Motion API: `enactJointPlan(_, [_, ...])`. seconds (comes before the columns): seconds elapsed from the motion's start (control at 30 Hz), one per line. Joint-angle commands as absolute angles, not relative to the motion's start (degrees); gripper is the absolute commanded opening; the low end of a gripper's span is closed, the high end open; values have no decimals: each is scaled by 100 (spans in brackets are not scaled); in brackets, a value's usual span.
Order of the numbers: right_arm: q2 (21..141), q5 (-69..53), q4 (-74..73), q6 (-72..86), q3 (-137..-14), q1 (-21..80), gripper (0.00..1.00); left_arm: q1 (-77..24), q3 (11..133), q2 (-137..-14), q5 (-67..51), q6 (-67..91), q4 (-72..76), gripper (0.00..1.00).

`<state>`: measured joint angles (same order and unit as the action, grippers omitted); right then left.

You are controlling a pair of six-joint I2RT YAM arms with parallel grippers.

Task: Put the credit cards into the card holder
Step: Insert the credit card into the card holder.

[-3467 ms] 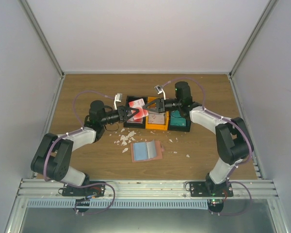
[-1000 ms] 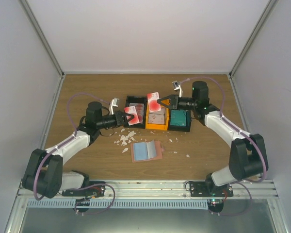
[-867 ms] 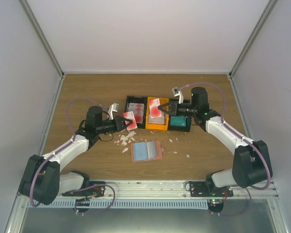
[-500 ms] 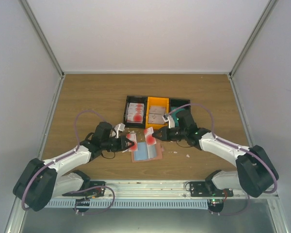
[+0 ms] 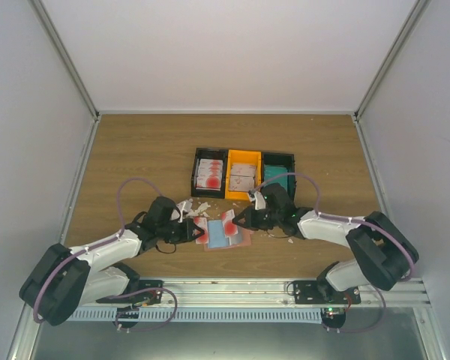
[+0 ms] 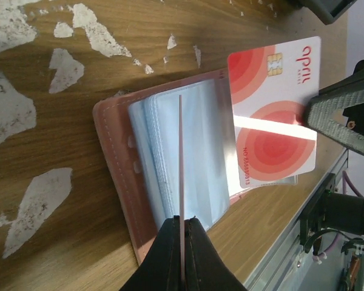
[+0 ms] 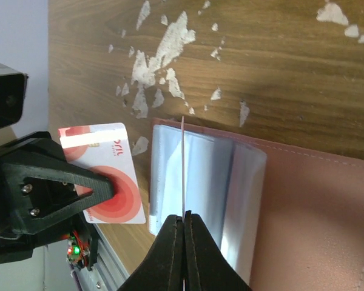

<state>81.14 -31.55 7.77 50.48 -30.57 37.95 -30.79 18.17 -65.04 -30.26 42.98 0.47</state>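
Note:
The card holder (image 5: pixel 226 234), salmon-pink, lies open on the table with its clear sleeves (image 6: pixel 200 151) facing up. My left gripper (image 5: pixel 196 229) is shut on a white credit card with red circles (image 5: pixel 203 226), at the holder's left edge. In the left wrist view that card is edge-on (image 6: pixel 181 176) over the sleeves, pinched in my left gripper (image 6: pixel 182 222). My right gripper (image 5: pixel 239 222) is shut on a like card (image 5: pixel 229 222) over the holder's right part. That card is edge-on (image 7: pixel 183 163) in my right gripper (image 7: pixel 184 217). Each wrist view shows the other arm's card flat: (image 6: pixel 273 115), (image 7: pixel 106 176).
A black-and-orange three-compartment tray (image 5: pixel 194 174) stands behind the holder, with red-print cards (image 5: pixel 209 173), pale cards (image 5: pixel 242 176) and teal cards (image 5: pixel 277 184). White scraps (image 5: pixel 191 208) lie scattered left of and behind the holder; a few more (image 5: pixel 290 241) lie to its right.
Both arms have pulled back from the tray toward the near edge and come down, each with its card, to the open card holder. The left gripper stayed shut; the right gripper has closed.

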Motion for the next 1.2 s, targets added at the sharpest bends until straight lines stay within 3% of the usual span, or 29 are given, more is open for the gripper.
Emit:
enactJointPlan(0.0, [8349,-3040,1285,5232,-2870,3902,0,-3111,1736,-6544,-2918,4239,120,0])
enactJointPlan(1.17, [9310,-3015,2088,5650,-2629,4425,0,-3111,1397,-6706,-2935,4292,168,0])
